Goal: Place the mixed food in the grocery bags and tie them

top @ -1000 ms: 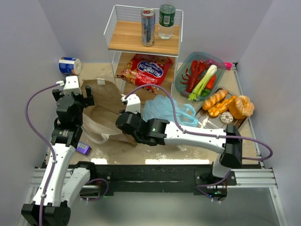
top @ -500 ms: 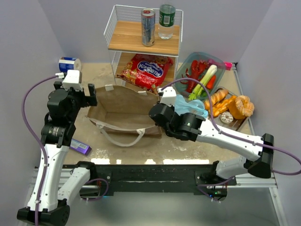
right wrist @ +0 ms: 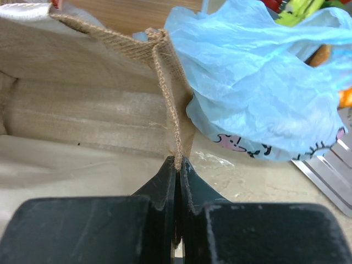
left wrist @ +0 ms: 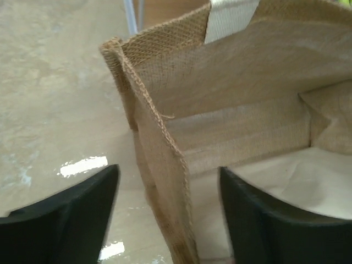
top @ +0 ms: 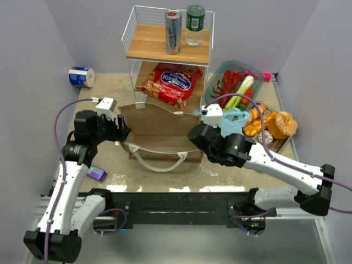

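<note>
While right pincer clamps brown bag, left pincer apart, red packet lettering unreadable

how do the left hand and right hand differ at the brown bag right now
The left hand is open, its fingers straddling the left wall of the brown bag with a gap on either side; the right hand is shut, pinching the bag's right edge. Bare table lies beside the left hand; the crumpled light-blue plastic bag sits beside the right hand. Both are at the bag's rim, at opposite ends.
</note>
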Available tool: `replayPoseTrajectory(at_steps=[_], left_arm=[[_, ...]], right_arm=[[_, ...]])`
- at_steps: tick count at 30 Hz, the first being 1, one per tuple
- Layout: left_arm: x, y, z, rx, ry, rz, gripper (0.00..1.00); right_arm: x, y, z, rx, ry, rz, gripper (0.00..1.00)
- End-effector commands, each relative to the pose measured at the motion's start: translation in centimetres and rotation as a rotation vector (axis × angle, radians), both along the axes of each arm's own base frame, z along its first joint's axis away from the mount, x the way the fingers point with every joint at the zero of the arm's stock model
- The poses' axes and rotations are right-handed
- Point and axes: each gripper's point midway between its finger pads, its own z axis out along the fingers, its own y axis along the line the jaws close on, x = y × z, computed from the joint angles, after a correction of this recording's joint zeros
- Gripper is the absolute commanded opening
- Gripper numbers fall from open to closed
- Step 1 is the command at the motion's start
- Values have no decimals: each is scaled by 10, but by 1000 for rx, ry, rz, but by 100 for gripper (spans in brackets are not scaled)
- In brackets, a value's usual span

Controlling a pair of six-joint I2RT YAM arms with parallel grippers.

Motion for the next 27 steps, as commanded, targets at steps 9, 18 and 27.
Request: replayPoseTrajectory(at_steps=[9,18,27], left_arm=[[19,-34,15,-141,-173,-140,0],[21,-33,1,-129,-177,-142,0],[10,-37,-1,-148,-188,-167,0]], right_arm=[[-3,14,87,-40,-181,227,75],[19,126,132,-293,-326,476,93],[89,168,139,-457,-392,394,99]])
